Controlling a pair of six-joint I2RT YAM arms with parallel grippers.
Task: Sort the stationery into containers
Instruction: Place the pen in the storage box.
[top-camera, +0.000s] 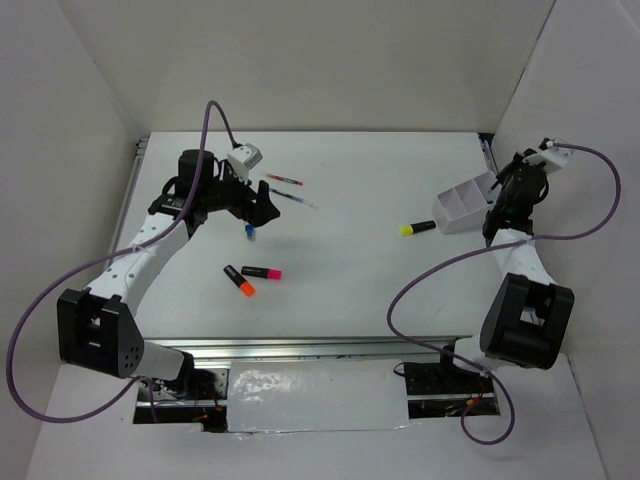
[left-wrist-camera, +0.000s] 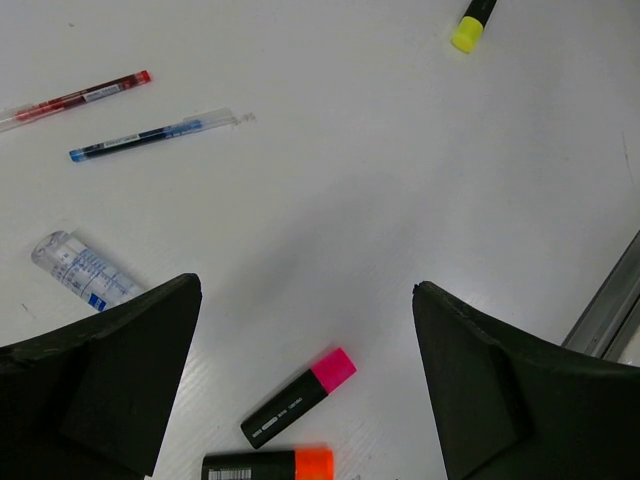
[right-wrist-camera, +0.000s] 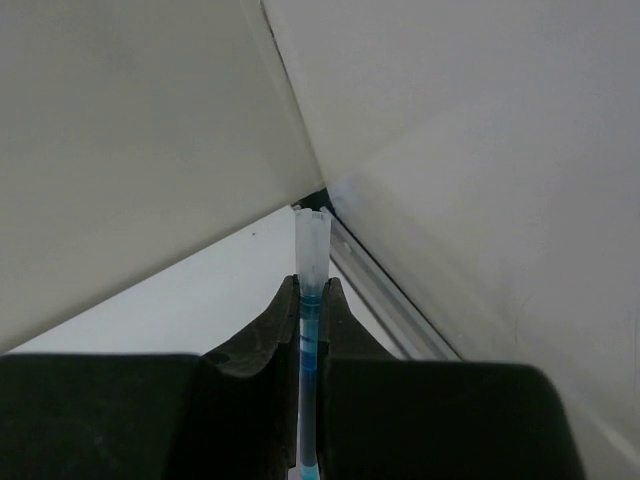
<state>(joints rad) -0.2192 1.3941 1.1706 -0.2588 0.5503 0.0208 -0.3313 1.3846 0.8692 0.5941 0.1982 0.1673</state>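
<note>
Right tool (right-wrist-camera: 311, 292) pinches blue pen (right-wrist-camera: 312, 250) near white box (top-camera: 462, 208); left tool (left-wrist-camera: 305, 290) gapes wide.

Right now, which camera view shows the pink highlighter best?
The left wrist view: the pink highlighter lies close and large, its black body and label print visible, beside the orange highlighter. The top external view shows it whole but small. The right wrist view does not show it.

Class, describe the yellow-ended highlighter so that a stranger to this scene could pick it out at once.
Find the white box at the table's right edge. By its left corner lies the yellow highlighter: a short black body with a yellow end. The pink highlighter and orange highlighter lie together far to the left.
</note>
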